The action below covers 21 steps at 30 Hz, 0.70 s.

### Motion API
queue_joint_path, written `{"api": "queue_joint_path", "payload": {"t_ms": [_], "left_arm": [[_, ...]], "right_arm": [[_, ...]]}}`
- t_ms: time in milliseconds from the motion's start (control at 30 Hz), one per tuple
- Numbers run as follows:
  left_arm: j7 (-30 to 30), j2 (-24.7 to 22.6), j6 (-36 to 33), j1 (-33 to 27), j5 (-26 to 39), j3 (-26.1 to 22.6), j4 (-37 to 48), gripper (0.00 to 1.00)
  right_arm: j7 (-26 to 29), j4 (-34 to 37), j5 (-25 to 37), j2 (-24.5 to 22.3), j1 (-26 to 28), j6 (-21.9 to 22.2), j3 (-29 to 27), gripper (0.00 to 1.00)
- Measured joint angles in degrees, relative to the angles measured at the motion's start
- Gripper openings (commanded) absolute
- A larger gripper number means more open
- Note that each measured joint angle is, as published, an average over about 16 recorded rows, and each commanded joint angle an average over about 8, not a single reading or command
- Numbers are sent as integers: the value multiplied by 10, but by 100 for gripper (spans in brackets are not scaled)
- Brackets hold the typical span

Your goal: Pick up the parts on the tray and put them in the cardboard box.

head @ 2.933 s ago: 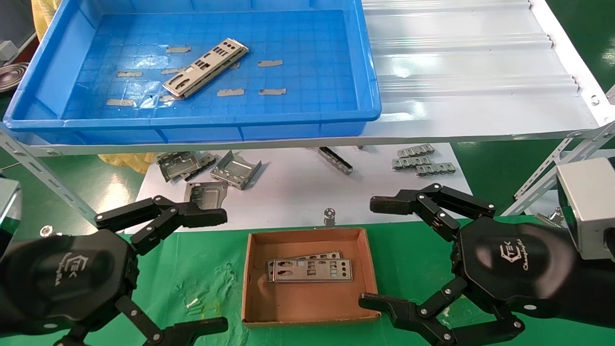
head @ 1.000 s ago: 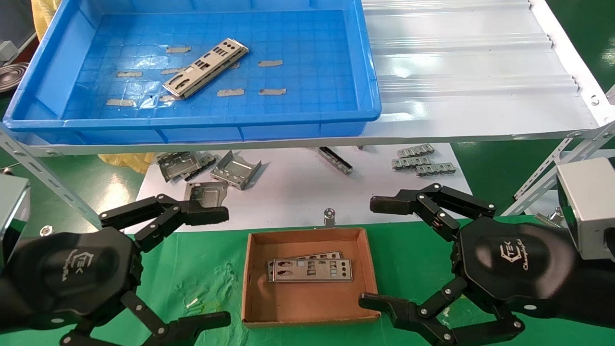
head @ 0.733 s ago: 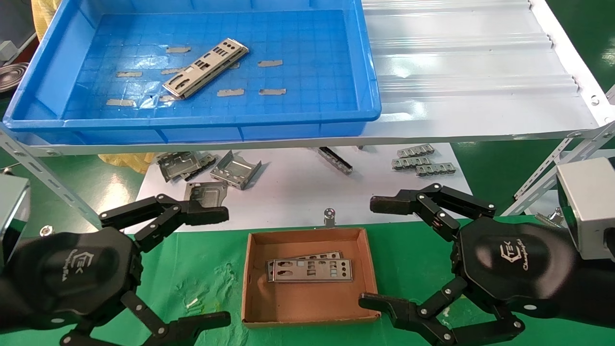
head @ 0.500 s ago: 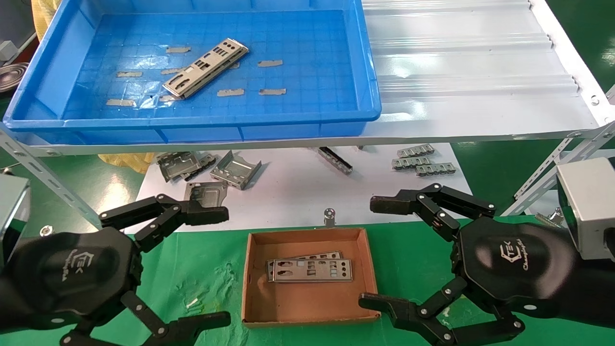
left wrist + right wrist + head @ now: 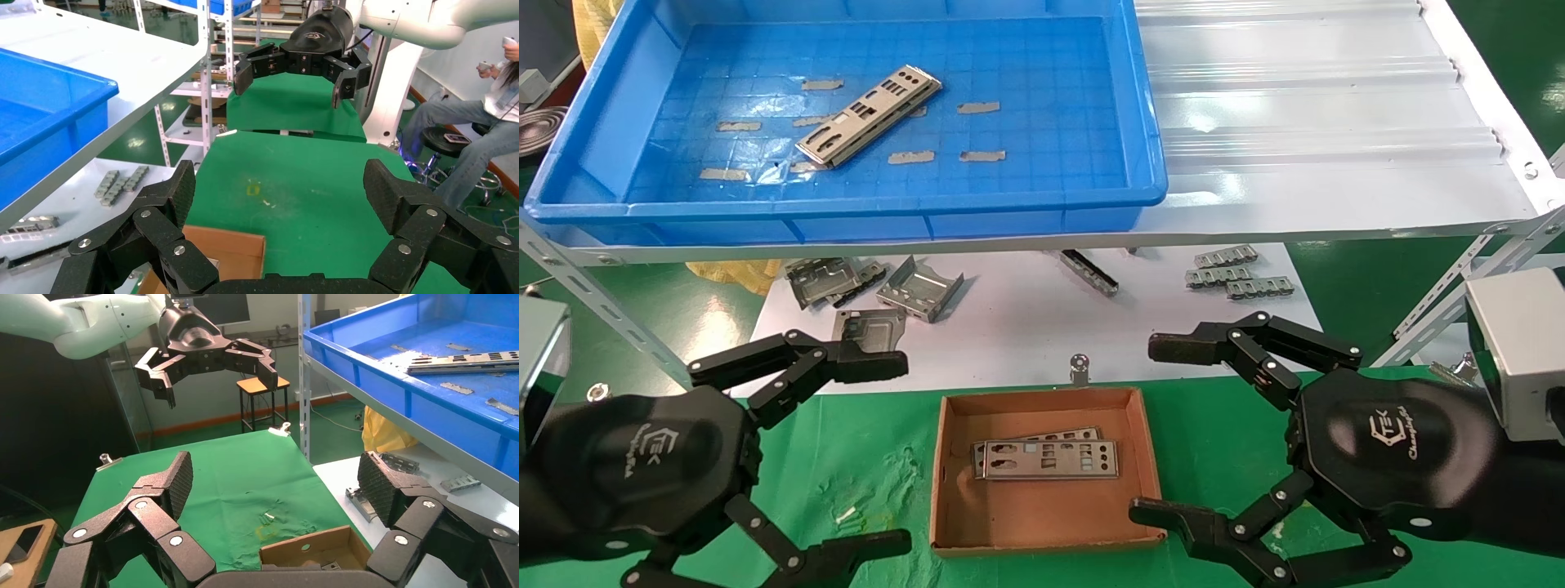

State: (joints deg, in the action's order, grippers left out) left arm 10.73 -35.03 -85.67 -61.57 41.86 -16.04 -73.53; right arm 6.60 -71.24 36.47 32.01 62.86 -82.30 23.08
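Our left gripper (image 5: 842, 457) hangs with its fingers spread wide and nothing between them, low over the green cloth just left of the cardboard box (image 5: 1144, 457). Our right gripper (image 5: 1164, 433) is equally wide apart and bare, on the box's right side, its near fingertip close to the box's near right corner. Between the two of us, the box already holds two plates (image 5: 1046, 457) lying flat, one partly over the other, long axes running left to right.

Looking outward and far, past the white board with its brackets (image 5: 919, 287) and small toothed strips (image 5: 1238, 276), we find the tray (image 5: 1144, 114) up on the white shelf (image 5: 1336, 122). What is left there is a small stack of plates (image 5: 869, 116) (how many we cannot tell), lying flat on the tray floor, left of its middle. Its long axis runs diagonally, from the near left up to the far right.

So the stack lies ahead of us and to the left, on the left gripper's side; we judge that arm the nearer one for the next pick. It would have to reach far and upward over the tray's near rim, and turn its fingers across the diagonal to close on the stack's narrow width.
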Motion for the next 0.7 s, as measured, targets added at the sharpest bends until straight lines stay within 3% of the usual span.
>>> {"api": "queue_joint_path", "payload": {"t_ms": [700], "left_arm": [[0,0,0,0,0,0,0,100]], "right_arm": [[0,0,0,0,0,0,0,100]]}}
